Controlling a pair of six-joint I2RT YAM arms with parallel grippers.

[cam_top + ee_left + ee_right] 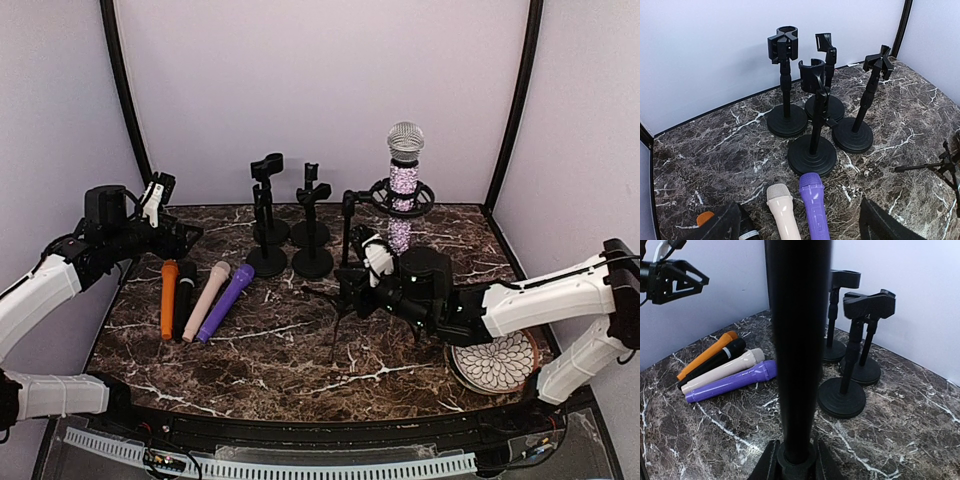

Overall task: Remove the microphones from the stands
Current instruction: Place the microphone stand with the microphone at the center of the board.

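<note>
I read the mic point(404, 170) as upright in the ring mount at the top of the stand point(347, 225), silver head uppermost, at the back of the table point(270, 350) right of centre. The stand is a tripod; its legs spread over the marble in front of the mount. The right gripper point(356, 272) sits low on the stand's pole, well below the mic. In the right wrist view the pole point(797, 340) fills the centre and the fingers point(767, 462) press against its collar from both sides, so I log this gripper as pinching the stand. The left gripper point(155, 193) hovers at the far left edge of the table, apart from everything. In the left wrist view its fingers point(720, 222) show as two dark shapes set wide apart at the bottom edge, so I log it as spread, holding nothing. Four loose mics lie side by side left of centre: orange point(169, 298), black point(186, 298), beige point(206, 300), purple point(226, 302). Four desk stands point(267, 215) with round bases stand clustered behind them, clips bare. A patterned plate point(497, 362) lies near the right front, partly under the right arm.
</note>
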